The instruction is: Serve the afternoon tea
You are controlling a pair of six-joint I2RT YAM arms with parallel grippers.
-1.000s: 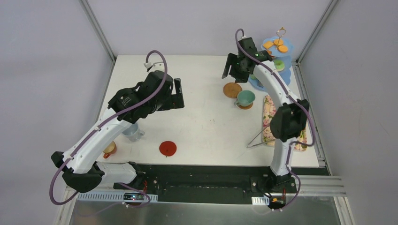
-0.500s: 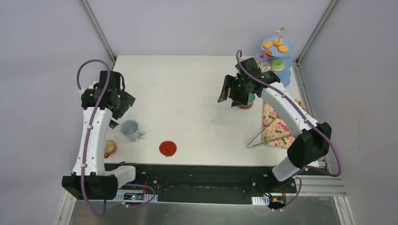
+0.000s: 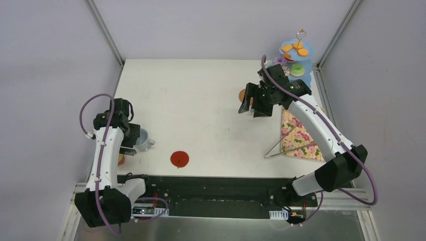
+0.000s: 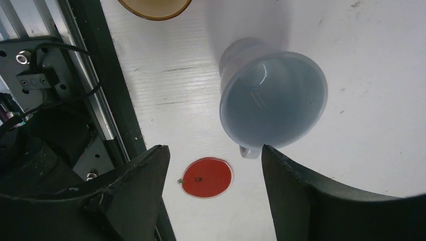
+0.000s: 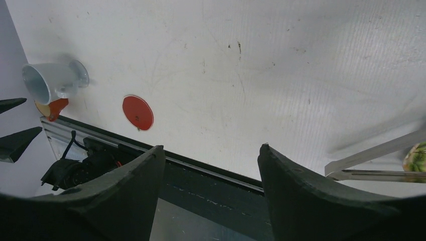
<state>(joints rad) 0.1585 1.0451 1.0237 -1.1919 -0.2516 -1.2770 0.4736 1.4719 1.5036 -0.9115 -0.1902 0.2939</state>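
Pickup of the grey-blue cup (image 4: 271,93), upright just left of the red coaster (image 4: 207,177), appears in hand: left gripper (image 4: 212,150), jaws apart and empty, must descend and close on its rim; right gripper (image 5: 210,146), far right of the coaster, likewise spread, empty.

Table centre (image 3: 211,100): open white surface, wide passage.
Near-left corner: grey-blue cup (image 4: 271,98), orange cup (image 4: 153,5) and red coaster (image 4: 207,176) sit close together.
Right edge: light-blue three-tier stand (image 3: 296,63), floral tray (image 3: 301,138) and metal tongs (image 3: 278,143) block passage.
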